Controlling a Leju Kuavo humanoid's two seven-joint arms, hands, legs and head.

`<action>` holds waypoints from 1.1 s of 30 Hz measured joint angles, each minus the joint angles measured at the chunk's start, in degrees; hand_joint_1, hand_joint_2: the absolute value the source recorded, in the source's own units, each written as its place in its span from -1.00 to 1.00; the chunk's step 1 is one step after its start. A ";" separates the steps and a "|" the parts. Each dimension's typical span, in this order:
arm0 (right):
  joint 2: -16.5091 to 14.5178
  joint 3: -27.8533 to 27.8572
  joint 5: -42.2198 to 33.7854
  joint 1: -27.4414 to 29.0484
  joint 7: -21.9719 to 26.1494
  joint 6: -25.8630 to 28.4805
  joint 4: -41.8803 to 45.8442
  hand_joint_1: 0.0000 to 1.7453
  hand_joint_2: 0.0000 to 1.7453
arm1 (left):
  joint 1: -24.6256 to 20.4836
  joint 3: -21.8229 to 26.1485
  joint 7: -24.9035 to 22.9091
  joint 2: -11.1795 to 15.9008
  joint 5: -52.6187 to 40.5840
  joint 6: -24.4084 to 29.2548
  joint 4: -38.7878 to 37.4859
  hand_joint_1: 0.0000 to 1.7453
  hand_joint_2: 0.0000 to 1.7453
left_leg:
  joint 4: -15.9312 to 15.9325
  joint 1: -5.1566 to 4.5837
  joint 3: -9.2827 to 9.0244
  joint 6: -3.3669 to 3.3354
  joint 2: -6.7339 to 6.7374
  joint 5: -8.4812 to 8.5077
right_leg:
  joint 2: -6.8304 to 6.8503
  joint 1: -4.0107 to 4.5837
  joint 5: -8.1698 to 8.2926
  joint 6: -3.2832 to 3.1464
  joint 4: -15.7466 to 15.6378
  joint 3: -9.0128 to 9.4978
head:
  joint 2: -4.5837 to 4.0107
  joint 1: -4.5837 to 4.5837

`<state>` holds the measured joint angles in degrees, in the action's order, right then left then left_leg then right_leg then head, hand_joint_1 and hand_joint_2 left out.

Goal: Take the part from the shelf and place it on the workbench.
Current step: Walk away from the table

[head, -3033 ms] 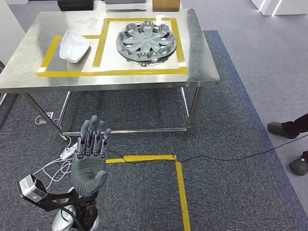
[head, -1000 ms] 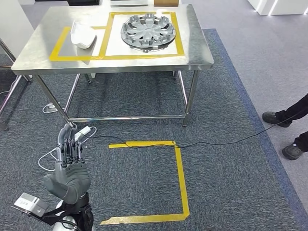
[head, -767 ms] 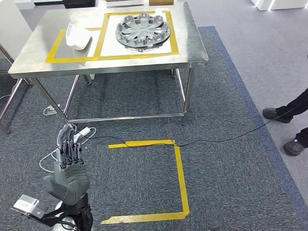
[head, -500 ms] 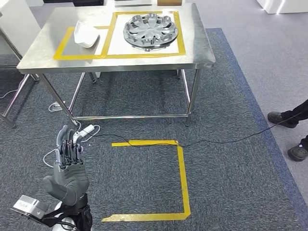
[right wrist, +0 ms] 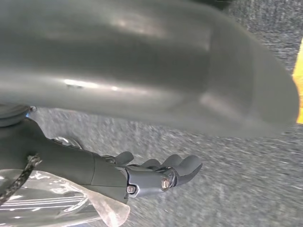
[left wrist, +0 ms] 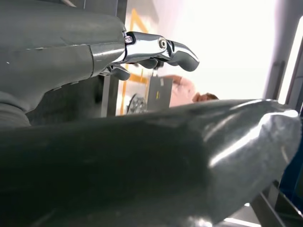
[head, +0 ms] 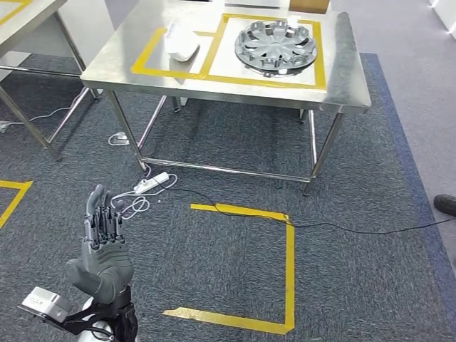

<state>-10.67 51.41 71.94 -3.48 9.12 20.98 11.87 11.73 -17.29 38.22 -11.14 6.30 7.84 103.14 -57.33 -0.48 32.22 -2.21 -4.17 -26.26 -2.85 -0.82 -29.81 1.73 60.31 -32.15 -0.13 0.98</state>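
Left hand [head: 104,251] — raised low at the near left of the head view, palm toward the camera, fingers upright and held side by side, thumb out to the side; it holds nothing. In the left wrist view the fingers [left wrist: 157,47] reach out straight.

Right hand [right wrist: 150,177] — seen in the right wrist view over grey carpet, fingers extended and apart from the thumb, nothing in them; a clear plastic sheet [right wrist: 53,203] lies beside the wrist.

Floor, near — grey carpet [head: 215,285] with a yellow tape corner [head: 279,271] to the right of the left hand.

Floor, middle — a white power strip [head: 152,183] with a coiled white cable [head: 135,206] lies by the bench's near left leg; a black cable [head: 349,229] runs off to the right toward a dark shoe [head: 445,204] at the edge.

Workbench [head: 344,78] — steel, with yellow tape outlines on top. The white part [head: 182,41] lies in the left outlined box. A grey wheel cover [head: 276,47] rests in the larger right box, well apart from the part.

Far left — a second steel table [head: 27,21], partly in frame.
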 joint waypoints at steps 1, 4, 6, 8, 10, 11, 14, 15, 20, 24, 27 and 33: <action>0.00 0.00 0.00 0.00 -0.01 -0.01 0.00 -1.00 -1.00 | -0.02 -0.02 -0.04 -0.01 0.02 -0.01 0.00 -1.00 -1.00 | -0.13 -0.02 0.20 0.28 -0.63 0.09 | -1.02 -0.10 0.67 -0.14 -2.55 1.35 | 0.00 -0.02; -0.01 0.00 0.01 -0.02 -0.02 -0.09 0.00 -1.00 -1.00 | 0.07 -0.08 -0.33 0.01 0.16 -0.02 0.00 -1.00 -1.00 | -0.36 0.24 0.94 1.34 -2.24 0.49 | -0.60 -0.02 0.81 -0.71 -3.83 2.23 | 0.00 -0.04; -0.05 0.00 0.05 -0.14 0.00 -0.21 0.00 -1.00 -1.00 | 0.13 -0.09 -0.45 0.03 0.21 -0.01 -0.01 -1.00 -1.00 | -1.96 0.23 1.76 2.01 -0.67 -0.69 | 0.78 -0.13 1.07 -1.36 -4.14 2.35 | 0.00 -0.28; -0.07 0.00 0.10 -0.09 -0.03 -0.36 0.00 -1.00 -1.00 | 0.11 -0.10 -0.48 0.05 0.21 0.03 -0.02 -1.00 -1.00 | -7.86 0.25 4.40 2.69 2.38 -4.15 | 2.36 -0.17 1.09 -1.86 -4.29 2.40 | 0.00 -0.66; -0.06 0.00 0.16 0.14 -0.11 -0.48 0.00 -1.00 -1.00 | 0.17 -0.10 -0.50 0.10 0.21 0.12 -0.05 -1.00 -1.00 | -15.27 0.58 7.72 3.21 3.61 -7.25 | 4.14 -0.09 0.98 -2.05 -4.26 2.36 | 0.00 -0.79; -0.05 0.00 0.19 0.19 -0.14 -0.51 0.00 -1.00 -1.00 | 0.24 -0.10 -0.52 0.14 0.21 0.16 -0.09 -1.00 -1.00 | -16.95 0.73 8.40 3.35 3.79 -7.45 | 4.99 -0.06 0.94 -2.07 -4.25 2.36 | 0.00 -0.80; -0.04 0.00 0.25 0.05 -0.16 -0.60 0.00 -1.00 -1.00 | 0.31 -0.10 -0.61 0.23 0.21 0.19 -0.19 -1.00 -1.00 | -9.11 0.83 4.03 3.13 5.32 -2.87 | 7.08 0.02 0.74 -1.85 -4.23 2.62 | 0.00 -0.81; -0.04 0.00 0.27 0.00 -0.17 -0.62 0.00 -1.00 -1.00 | 0.27 -0.10 -0.64 0.22 0.22 0.19 -0.19 -1.00 -1.00 | -5.05 0.51 1.86 2.79 6.90 -1.63 | 7.66 0.18 0.60 -1.64 -4.18 2.77 | 0.00 -0.81; -0.04 0.00 0.40 -0.25 -0.16 -1.01 0.00 -1.00 -1.00 | 0.31 -0.15 -0.72 0.33 0.00 0.11 -0.20 -1.00 -1.00 | 0.01 -0.08 -0.23 0.99 7.51 -0.71 | 10.05 0.55 -0.08 -0.24 -4.20 3.39 | 0.00 -0.76; -0.04 0.00 0.46 -0.25 -0.17 -1.26 0.00 -1.00 -1.00 | 0.25 -0.46 -0.67 0.38 -0.18 -0.03 -0.20 -1.00 -1.00 | 0.53 0.35 -0.03 -0.23 4.61 0.06 | 4.12 0.18 -6.02 0.56 5.86 -1.25 | 0.00 -0.20; -0.04 0.00 0.44 0.12 -0.30 -1.52 0.00 -1.00 -1.00 | 0.54 -0.63 -0.67 0.48 -0.18 -0.04 -0.22 -1.00 -1.00 | 0.49 0.24 0.24 -0.40 2.07 0.28 | 2.92 0.17 -7.10 0.57 12.28 -4.83 | 0.00 -0.16; -0.01 0.00 0.63 0.12 -0.63 -1.66 0.01 -1.00 -1.00 | 0.97 -0.71 -0.67 0.52 -0.21 0.14 -0.22 -1.00 -1.00 | 0.19 0.23 0.60 0.86 -2.35 0.62 | -1.93 0.08 0.32 -0.63 -4.26 2.69 | 0.00 -0.24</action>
<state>-10.68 51.41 72.56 -3.36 8.49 19.32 11.87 12.71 -18.00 37.55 -10.62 6.09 7.98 102.92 -57.14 -0.24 32.82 -1.35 -6.51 -25.63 -4.78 -0.74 -29.49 1.10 56.06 -29.47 -0.13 0.74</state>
